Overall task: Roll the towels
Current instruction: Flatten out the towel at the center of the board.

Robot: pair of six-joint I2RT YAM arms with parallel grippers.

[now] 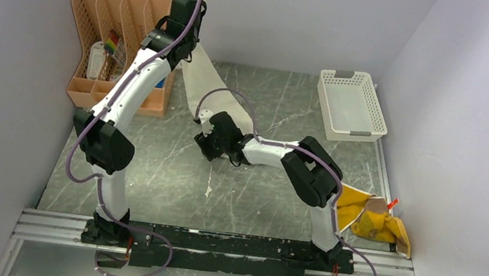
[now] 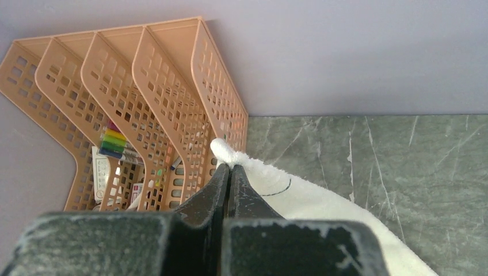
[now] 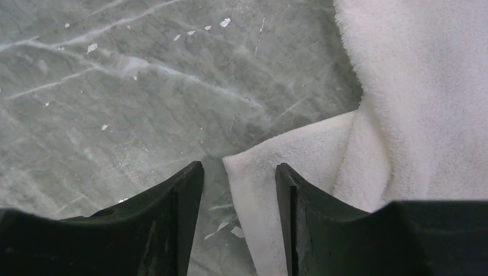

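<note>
L end effector is clenched on an upper corner of the cream towel, the rest draping to the table, while R end effector, jaws apart, straddles the low corner off-centre, so closing may nudge it out & miss.

White towel: looped terry cloth, matt. Worktop: grey-green marbled, smooth, low sheen. Rack at 11 o'clock: tan perforated plastic. Basket at 2 o'clock: white mesh plastic. Left claw: black, matt, dusted pale. Yellow towel at 4 o'clock: soft cloth.
</note>
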